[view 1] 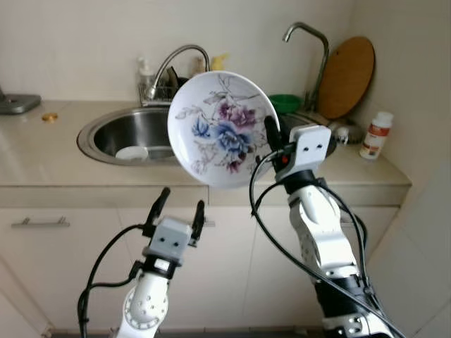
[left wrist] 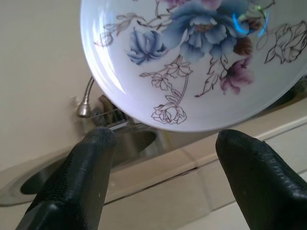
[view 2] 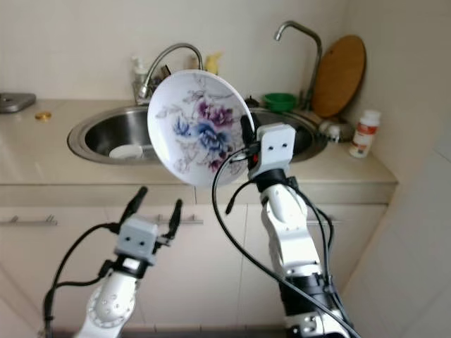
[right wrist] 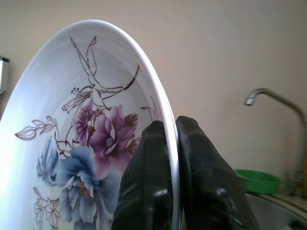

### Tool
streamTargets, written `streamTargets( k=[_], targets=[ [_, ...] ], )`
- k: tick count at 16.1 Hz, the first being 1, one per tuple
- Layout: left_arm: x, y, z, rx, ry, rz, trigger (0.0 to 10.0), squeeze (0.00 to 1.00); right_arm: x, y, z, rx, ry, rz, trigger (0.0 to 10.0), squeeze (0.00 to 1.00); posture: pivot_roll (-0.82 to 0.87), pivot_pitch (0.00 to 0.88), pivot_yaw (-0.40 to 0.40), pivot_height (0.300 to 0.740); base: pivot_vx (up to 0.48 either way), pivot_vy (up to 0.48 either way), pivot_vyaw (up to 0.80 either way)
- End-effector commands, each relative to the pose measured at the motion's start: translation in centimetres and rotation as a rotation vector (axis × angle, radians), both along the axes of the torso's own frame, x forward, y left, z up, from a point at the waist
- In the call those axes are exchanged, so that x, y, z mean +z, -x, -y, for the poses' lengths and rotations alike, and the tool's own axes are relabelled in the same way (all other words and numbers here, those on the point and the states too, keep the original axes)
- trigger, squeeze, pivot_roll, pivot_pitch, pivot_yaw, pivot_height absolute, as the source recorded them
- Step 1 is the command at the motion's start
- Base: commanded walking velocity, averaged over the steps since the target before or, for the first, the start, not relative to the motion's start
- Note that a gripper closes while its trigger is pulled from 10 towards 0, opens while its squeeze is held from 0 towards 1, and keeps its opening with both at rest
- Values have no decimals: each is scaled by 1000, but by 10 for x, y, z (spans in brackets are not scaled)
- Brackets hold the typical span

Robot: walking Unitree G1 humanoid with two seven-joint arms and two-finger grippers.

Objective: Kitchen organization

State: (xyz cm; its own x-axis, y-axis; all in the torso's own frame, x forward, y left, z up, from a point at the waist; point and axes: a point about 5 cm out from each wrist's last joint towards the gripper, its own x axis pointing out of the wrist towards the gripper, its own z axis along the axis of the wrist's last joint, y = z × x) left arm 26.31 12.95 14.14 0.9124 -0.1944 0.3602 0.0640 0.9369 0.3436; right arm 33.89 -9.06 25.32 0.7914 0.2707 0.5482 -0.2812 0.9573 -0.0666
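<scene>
A white plate (view 1: 222, 129) painted with blue and purple flowers is held up on edge in front of the sink (view 1: 137, 134), its face toward me. My right gripper (view 1: 271, 137) is shut on the plate's right rim, one finger on each side (right wrist: 148, 177). Below and left of the plate, my left gripper (view 1: 180, 208) stands open with nothing between its fingers (left wrist: 81, 177), pointing up at the plate's lower edge.
A small white dish (view 1: 132, 152) lies in the steel sink. A green bowl (view 1: 285, 103), one of two taps, a round wooden board (view 1: 347, 76) and a white bottle (view 1: 376, 135) stand along the counter's right. Cabinet doors with a handle (view 1: 41, 222) are below.
</scene>
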Motion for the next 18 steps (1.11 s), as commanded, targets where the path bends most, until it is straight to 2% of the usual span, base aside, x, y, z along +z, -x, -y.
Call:
streamTargets(
  k=[1, 10, 13, 18],
  targets=[
    [2, -1, -2, 3, 0, 6, 10000, 0, 13, 2, -9, 24, 2, 56, 0, 0, 114, 0, -35, 740, 304, 0, 0],
    [2, -1, -1, 4, -2, 1, 10000, 0, 13, 1, -9, 15, 6, 58, 0, 0, 115, 0, -35, 740, 338, 0, 0],
    [2, -1, 0, 4, -2, 0, 10000, 0, 12, 0, -9, 10, 5, 56, 0, 0, 117, 0, -37, 740, 382, 0, 717],
    [1, -1, 0, -2, -2, -1, 10000, 0, 12, -2, -8, 2, -16, 43, 0, 0, 118, 0, -38, 740, 384, 0, 0]
  ],
)
